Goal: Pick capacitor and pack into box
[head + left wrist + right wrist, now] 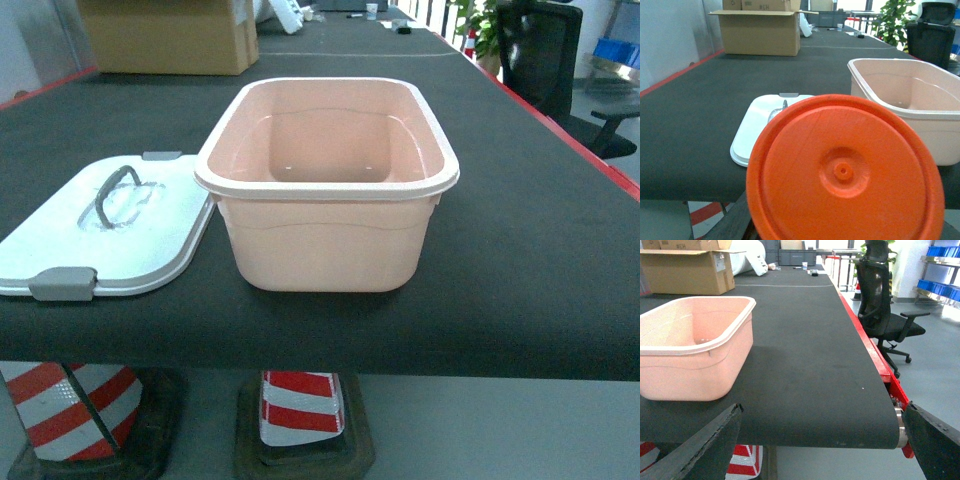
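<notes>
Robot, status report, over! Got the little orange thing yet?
Right gripper open, empty. Orange-red round-ended capacitor fills left wrist view, jaws hidden. Pale pink plastic tub open, empty; nothing blocking.

I see a dark table [520, 250] with a red edge; on it sit the pink box [327, 190], its white lid [110, 230] lying beside, and a far cardboard carton [170, 35]

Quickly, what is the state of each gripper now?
Left gripper: its fingers are not seen; an orange disc fills the view, cannot tell.
Right gripper: open, holding nothing.

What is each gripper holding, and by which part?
The capacitor fills the left wrist view, probably held; grip point hidden. Right gripper open, empty.
</notes>
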Controlling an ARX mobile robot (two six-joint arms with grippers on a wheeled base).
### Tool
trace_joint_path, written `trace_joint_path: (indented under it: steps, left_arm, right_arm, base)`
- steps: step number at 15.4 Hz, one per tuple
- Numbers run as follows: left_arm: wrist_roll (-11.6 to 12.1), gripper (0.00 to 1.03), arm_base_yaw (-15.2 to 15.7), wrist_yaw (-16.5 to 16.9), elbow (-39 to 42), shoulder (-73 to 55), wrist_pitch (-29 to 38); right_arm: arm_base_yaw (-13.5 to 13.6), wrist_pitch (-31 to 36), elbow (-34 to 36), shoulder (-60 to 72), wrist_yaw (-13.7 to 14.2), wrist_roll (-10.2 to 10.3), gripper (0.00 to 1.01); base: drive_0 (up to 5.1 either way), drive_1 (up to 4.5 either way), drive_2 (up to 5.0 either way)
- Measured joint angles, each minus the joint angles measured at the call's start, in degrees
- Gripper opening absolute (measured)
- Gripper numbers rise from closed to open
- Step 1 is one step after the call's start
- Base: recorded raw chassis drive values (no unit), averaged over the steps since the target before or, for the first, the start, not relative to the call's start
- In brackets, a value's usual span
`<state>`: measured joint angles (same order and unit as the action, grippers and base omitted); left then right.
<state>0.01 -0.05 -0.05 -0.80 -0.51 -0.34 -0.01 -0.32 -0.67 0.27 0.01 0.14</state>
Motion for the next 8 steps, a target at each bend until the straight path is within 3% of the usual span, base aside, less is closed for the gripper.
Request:
trace_joint_path:
  steps: [5, 6, 7, 8]
  left_arm:
    - [0.0, 0.44, 0.0, 0.0, 0.0, 0.0, 0.0]
    - [1.4, 0.44, -1.6, -4.0, 0.0, -1.8, 2.2]
    - [3.5, 0.44, -7.5, -11.8, -0.9, -13.7, 15.3]
    - [4.3, 0.44, -12.7, -16.3, -4.0, -30.3, 29.5]
  right_arm:
    - [0.0, 0.0, 0.0, 0.0, 0.0, 0.0, 0.98]
    - [0.0, 0.0, 0.0, 0.0, 0.0, 0.0, 0.98]
    - [0.0, 0.0, 0.0, 0.0, 0.0, 0.0, 0.98]
    - [0.0, 0.0, 0.0, 0.0, 0.0, 0.0, 0.98]
  base:
    - [0.0, 0.0, 0.0]
    - [0.0, 0.0, 0.0]
    - [0.0, 0.0, 0.0]
    - [0.0, 0.0, 0.0]
